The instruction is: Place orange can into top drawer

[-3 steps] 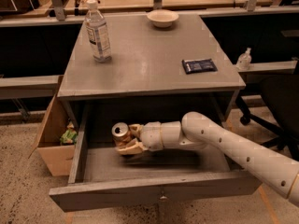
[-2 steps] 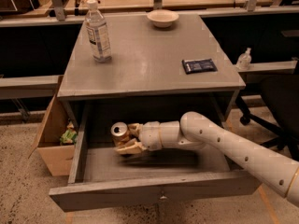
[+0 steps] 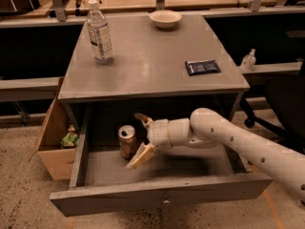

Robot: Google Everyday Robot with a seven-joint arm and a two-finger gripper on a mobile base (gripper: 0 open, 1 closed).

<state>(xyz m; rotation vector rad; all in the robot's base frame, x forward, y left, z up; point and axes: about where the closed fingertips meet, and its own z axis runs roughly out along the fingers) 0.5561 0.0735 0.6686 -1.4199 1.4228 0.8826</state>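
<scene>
The orange can (image 3: 127,140) stands upright inside the open top drawer (image 3: 157,197), at its back left. My gripper (image 3: 139,140) is inside the drawer just to the right of the can, with its fingers spread apart, one above (image 3: 143,119) and one below (image 3: 141,156). The fingers are off the can and the can rests on the drawer floor. The white arm reaches in from the lower right.
On the grey table top (image 3: 152,66) stand a clear water bottle (image 3: 99,32), a white bowl (image 3: 165,18) and a dark blue packet (image 3: 202,67). A brown cardboard box (image 3: 53,142) sits on the floor left of the drawer. A black chair (image 3: 286,104) is at the right.
The gripper has opened and drawn slightly right, off the can. The can now stands free in the drawer.
</scene>
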